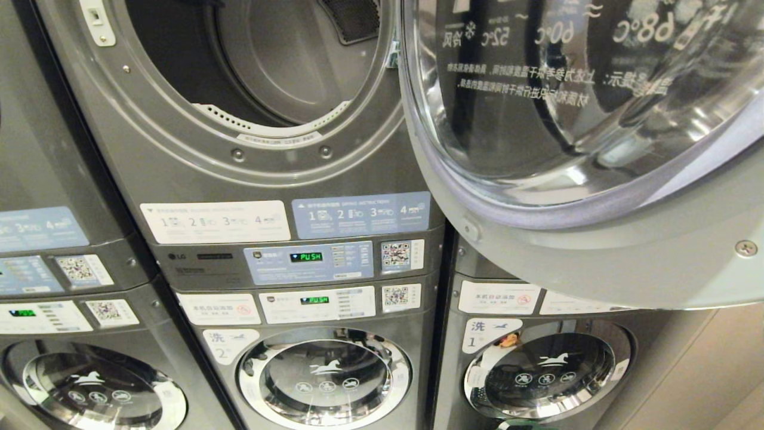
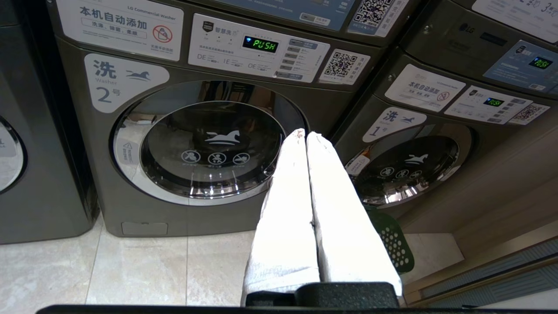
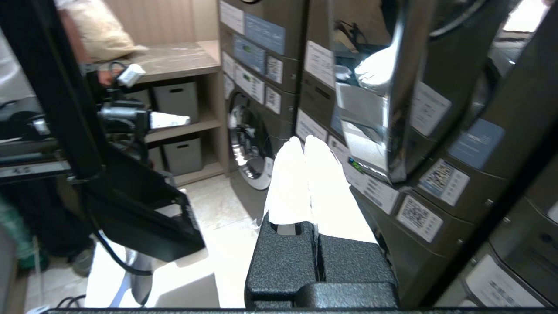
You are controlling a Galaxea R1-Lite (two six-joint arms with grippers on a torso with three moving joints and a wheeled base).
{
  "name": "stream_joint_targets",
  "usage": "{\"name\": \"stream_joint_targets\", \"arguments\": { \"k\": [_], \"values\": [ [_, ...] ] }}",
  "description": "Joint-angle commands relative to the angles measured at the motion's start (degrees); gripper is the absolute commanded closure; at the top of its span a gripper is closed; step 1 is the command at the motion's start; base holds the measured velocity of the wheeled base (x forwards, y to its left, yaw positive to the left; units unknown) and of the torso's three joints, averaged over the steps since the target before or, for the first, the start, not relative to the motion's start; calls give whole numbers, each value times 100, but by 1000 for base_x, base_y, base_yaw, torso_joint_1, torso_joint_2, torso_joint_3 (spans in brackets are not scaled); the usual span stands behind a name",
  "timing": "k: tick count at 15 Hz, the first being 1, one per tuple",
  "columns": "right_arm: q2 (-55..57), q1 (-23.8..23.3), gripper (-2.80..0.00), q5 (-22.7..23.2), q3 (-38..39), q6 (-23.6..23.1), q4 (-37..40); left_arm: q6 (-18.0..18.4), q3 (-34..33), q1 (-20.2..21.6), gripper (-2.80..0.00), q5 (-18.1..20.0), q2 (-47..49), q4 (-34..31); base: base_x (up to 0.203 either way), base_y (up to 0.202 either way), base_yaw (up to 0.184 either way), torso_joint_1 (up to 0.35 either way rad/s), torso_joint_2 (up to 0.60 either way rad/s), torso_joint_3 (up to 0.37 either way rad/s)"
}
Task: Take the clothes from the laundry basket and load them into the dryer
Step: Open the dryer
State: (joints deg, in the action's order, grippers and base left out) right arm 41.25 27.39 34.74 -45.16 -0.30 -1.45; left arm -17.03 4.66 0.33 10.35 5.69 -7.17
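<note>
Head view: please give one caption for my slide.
Open dryer drum with its glass door swung right, above closed washers; no clothes or gripper visible.

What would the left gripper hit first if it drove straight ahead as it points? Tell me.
Probably the front of washer number 2, by the right rim of its round door. The shut left gripper points at that edge, though depth is hard to judge.

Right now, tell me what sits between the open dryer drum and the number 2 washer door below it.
In the head view, between the open grey dryer drum and the round chrome-ringed washer door lie instruction stickers and two control panels showing green PUSH.
</note>
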Motion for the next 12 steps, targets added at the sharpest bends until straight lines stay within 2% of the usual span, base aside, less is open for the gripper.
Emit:
{"name": "stream_joint_targets", "arguments": {
  "k": [1,8,10,12],
  "values": [
    [165,3,0,186,-113,-5,-4,-11,0,2,0,2,11,-4,0,0,0,0,0,0],
    [647,12,0,427,-504,-76,-4,-20,0,2,0,2,37,-4,0,0,0,0,0,0],
    [621,-4,0,327,-452,-92,-4,-20,0,2,0,2,37,-4,0,0,0,0,0,0],
    [555,-6,0,39,-434,-131,0,-20,0,2,0,2,46,-4,0,0,0,0,0,0]
  ]
}}
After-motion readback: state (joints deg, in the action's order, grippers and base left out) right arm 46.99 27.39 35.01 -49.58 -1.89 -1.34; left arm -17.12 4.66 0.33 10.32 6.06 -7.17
